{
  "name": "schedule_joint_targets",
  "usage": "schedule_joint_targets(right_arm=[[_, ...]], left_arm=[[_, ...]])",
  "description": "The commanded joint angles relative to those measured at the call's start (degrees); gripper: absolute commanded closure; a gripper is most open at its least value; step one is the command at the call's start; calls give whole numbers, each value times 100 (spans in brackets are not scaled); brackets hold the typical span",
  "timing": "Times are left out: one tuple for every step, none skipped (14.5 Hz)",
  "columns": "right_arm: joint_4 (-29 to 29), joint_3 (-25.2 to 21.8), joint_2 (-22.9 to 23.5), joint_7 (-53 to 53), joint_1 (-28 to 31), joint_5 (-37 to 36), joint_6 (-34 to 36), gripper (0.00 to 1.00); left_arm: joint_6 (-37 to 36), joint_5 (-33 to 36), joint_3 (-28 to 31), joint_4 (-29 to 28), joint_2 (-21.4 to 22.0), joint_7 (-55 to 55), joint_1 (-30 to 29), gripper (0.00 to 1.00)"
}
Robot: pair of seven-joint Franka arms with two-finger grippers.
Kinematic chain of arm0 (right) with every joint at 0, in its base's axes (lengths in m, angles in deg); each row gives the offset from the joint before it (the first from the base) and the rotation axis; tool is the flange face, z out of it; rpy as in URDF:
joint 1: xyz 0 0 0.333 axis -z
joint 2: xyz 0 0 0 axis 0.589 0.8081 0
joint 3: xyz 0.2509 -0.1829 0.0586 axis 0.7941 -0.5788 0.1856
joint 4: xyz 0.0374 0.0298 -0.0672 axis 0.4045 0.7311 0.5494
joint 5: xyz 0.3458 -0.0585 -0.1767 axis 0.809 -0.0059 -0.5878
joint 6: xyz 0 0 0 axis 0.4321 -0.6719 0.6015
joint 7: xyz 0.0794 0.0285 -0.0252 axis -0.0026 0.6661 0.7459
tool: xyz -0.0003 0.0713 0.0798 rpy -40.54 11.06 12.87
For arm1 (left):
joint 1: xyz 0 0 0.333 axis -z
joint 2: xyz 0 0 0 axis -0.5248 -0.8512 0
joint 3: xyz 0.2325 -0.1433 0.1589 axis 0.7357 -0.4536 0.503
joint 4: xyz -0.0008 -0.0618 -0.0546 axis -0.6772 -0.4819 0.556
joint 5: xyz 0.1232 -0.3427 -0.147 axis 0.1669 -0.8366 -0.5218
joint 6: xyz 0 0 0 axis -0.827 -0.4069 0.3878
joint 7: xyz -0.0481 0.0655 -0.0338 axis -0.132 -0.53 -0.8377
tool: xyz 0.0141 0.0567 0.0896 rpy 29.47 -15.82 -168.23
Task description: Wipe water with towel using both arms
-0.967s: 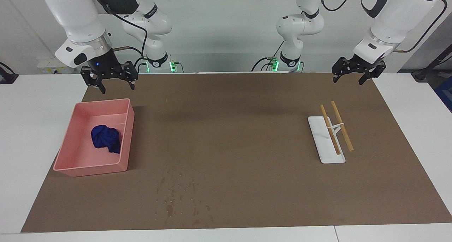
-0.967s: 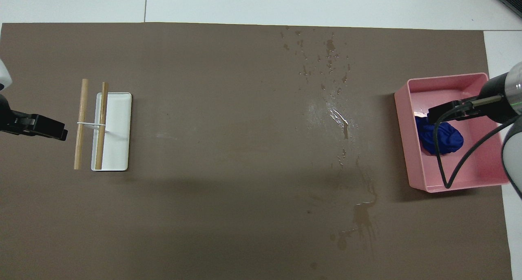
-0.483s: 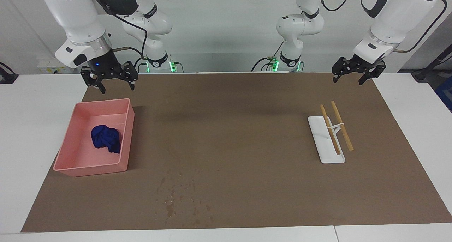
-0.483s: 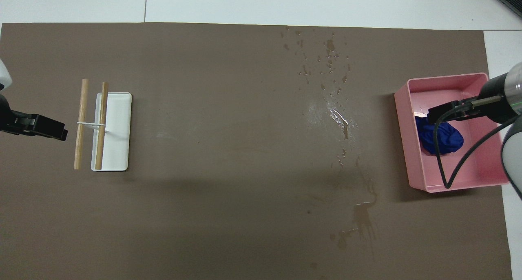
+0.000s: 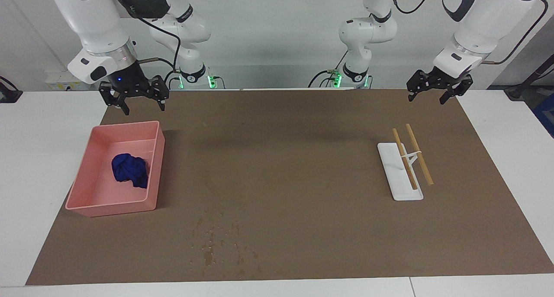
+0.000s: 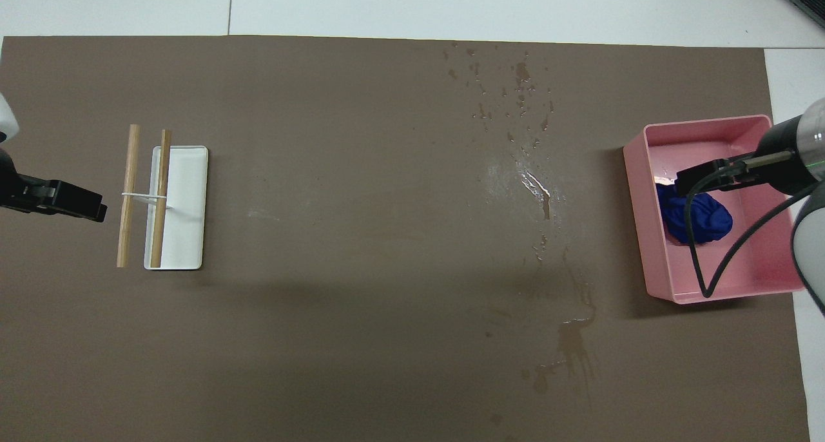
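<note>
Fingers apart on right gripper (image 5: 139, 105) and left gripper (image 5: 428, 95), towel (image 5: 130, 170) in tub (image 5: 86, 195)

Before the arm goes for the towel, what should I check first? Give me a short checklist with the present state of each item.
1. Towel lies free in the pink tub: ok.
2. Right gripper open, empty, raised over the tub: ok.
3. Left gripper open, empty, waiting at its end of the mat: ok.
4. Water visible on the brown mat, not yet wiped: ok.
5. White stand with wooden rods apart from the water: ok.
</note>
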Motion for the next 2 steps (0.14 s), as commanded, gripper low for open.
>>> schedule_joint_targets(right_arm=[[99, 15, -69, 107, 34, 59, -107, 0], [108, 15, -69, 98, 34, 68, -107, 0]], left_arm=[[-26, 104, -5, -105, 108, 23, -6, 0], [-26, 104, -5, -114, 108, 23, -6, 0]])
